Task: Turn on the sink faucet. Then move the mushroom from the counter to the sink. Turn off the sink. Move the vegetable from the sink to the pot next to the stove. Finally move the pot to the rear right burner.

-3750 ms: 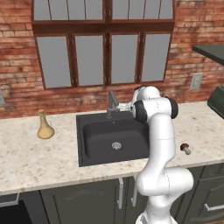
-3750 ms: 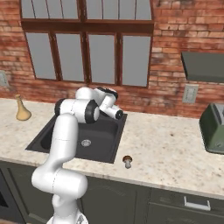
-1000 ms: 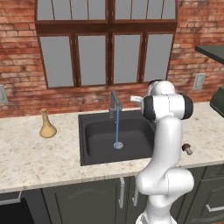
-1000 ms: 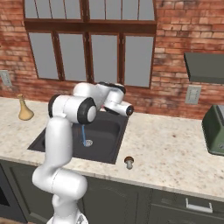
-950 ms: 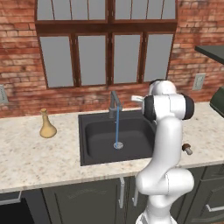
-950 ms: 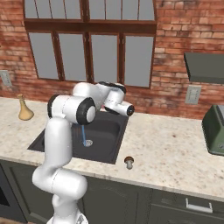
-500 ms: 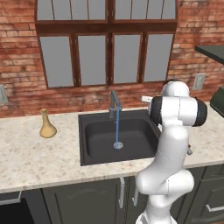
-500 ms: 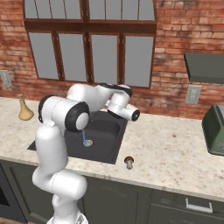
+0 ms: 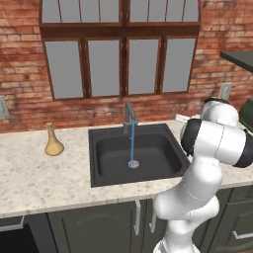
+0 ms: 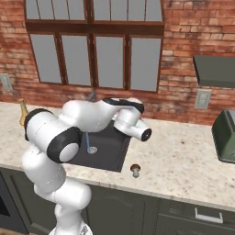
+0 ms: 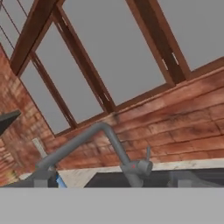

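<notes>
A thin blue stream of water [image 9: 132, 141] is seen running from the grey faucet [image 9: 129, 117] down to the drain at the bottom of the dark sink [image 9: 148, 153], which is set into a speckled stone counter [image 9: 44, 178] below a brick wall and a wood-framed window [image 9: 121, 49]. The mushroom [image 10: 135, 170] is seen standing on the counter just right of the sink's near right corner, close to the counter's front edge and apart from the arm. A tan vase [image 9: 53, 142] is placed on the counter well to the left of the sink, near the wall. The white arm is bent over the right side of the sink, and its hand end is held near the back right corner of the sink, well behind the mushroom. In the hand view the faucet [image 11: 100, 146] is seen tilted, with its spout reaching to the left, its small lever standing up beside the base, and a trace of blue water at the spout's end. The gripper's fingers are made out at the bottom of the hand view, and the jaws are wide apart. A dark green toaster [image 10: 225, 137] is set at the far right of the counter, beneath a range hood [image 10: 214, 70].
</notes>
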Controlling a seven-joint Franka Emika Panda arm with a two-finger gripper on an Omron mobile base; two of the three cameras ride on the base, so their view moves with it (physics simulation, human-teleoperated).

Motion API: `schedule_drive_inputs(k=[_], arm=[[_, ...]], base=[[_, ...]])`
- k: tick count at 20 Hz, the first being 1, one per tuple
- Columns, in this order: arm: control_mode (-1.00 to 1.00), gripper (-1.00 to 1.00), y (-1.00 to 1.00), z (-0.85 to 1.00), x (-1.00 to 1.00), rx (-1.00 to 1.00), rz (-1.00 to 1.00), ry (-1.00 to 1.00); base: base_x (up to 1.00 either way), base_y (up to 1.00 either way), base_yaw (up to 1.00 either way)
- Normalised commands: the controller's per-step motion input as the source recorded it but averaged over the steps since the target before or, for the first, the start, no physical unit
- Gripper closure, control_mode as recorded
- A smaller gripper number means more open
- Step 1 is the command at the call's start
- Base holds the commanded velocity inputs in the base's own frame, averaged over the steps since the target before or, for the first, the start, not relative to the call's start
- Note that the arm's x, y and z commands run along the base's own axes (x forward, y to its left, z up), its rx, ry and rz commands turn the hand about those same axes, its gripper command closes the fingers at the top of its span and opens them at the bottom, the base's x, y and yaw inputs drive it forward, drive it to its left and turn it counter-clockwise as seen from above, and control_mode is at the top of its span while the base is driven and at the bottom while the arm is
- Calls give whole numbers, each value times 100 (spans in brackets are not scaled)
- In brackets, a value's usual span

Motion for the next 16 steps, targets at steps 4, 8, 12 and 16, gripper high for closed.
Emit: schedule_drive_inputs(k=[4,8,12,16], arm=[[-100,-100,-36,50,-66,0,-8,4],[-100,-100,-34,57,-54,0,-10,11],[-100,-100,-25,50,-44,0,-11,19],[-100,-100,-22,34,-41,-1,-10,24]], base=[[0,0,0],[0,0,0],[0,0,0],[0,0,0]])
